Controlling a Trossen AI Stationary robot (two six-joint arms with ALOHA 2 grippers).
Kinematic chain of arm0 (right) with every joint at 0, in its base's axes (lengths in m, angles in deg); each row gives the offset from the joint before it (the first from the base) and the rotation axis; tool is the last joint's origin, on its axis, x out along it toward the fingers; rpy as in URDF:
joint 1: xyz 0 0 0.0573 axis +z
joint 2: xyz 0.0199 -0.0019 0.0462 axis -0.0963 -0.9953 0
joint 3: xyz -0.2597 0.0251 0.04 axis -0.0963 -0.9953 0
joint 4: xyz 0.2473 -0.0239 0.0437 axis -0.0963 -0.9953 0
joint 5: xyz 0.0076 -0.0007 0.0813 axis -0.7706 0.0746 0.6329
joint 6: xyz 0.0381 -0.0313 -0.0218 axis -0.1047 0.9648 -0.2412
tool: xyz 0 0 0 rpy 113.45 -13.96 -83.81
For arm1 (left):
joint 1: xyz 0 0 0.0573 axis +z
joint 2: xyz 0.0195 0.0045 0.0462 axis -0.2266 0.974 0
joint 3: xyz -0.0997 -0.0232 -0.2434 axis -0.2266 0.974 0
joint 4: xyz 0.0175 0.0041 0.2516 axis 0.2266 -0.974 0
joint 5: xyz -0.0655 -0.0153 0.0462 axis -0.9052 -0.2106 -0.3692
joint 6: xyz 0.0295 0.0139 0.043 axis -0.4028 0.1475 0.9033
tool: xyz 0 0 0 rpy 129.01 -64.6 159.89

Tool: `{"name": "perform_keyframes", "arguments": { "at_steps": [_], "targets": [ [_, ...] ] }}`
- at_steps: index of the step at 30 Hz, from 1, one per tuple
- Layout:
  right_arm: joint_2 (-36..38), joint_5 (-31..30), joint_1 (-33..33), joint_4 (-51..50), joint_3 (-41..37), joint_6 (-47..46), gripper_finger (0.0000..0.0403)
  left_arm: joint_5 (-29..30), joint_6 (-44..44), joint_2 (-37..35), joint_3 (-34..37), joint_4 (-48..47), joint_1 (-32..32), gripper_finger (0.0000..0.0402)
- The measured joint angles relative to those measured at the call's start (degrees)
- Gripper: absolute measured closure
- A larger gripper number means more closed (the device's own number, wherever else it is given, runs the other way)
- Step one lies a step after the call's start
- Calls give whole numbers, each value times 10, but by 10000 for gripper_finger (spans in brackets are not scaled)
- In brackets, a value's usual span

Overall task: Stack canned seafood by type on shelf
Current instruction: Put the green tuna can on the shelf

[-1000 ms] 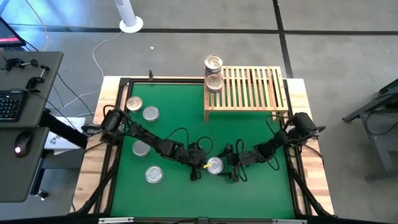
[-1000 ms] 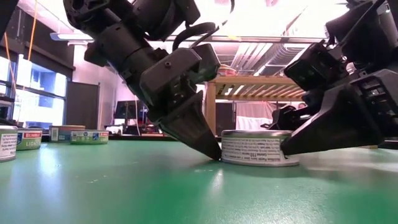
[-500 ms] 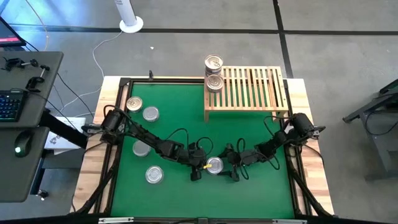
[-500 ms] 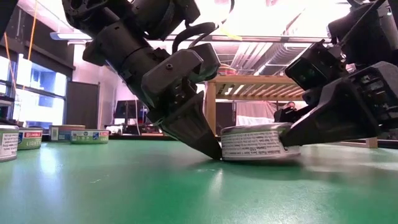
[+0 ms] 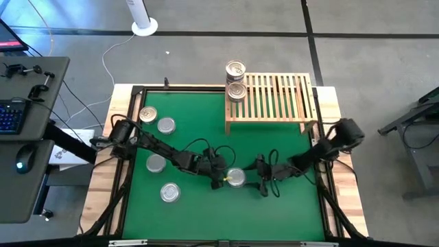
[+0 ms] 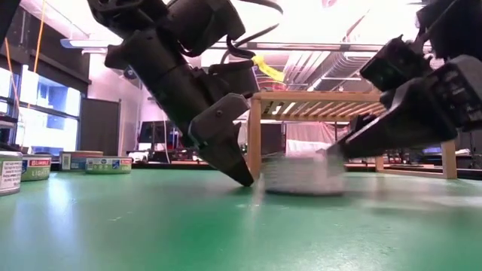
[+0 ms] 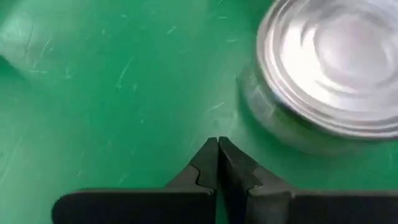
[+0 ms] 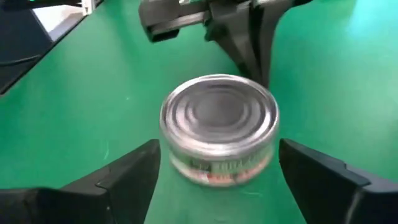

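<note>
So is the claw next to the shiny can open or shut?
Shut: the left gripper has both fingers pressed together beside the can.

We see open green table mat [image 5: 274,147] between the light-wood slatted shelf [image 5: 274,97] and the silver round tin [image 5: 236,178]; left, four round metal tins [image 5: 159,144] crowd it.

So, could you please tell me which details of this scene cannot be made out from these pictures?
- Label on the centre tin: motion-blurred in the low view.
- Whether the right claw touches that tin: unclear; its fingers stand either side.
- Tins on the shelf: too small in the high view to tell their type.
- Far-left tin: cut off by the low view's edge.
</note>
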Motion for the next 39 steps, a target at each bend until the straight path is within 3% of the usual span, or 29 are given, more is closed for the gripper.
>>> {"name": "perform_keyframes", "arguments": {
  "at_steps": [7, 11, 20, 24, 28, 39],
  "targets": [
    [102, -10, 1, -165, 0, 4, 113, -4, 6, -1, 2, -5, -4, 401],
    [118, 6, -13, -178, -1, -2, 113, -7, 6, -12, 2, -33, -5, 401],
    [117, 61, -61, -205, 41, 77, 21, -7, 1, -45, 6, -113, -12, 402],
    [113, 94, -67, -164, 21, 130, 6, -10, -8, -45, 6, -120, -25, 402],
    [85, 96, -70, -25, -23, 113, 5, -13, -20, -45, 6, -112, -43, 402],
    [-89, 97, -60, 191, 0, 99, 4, -24, -33, -45, 6, -55, -64, 402]
  ]
}}
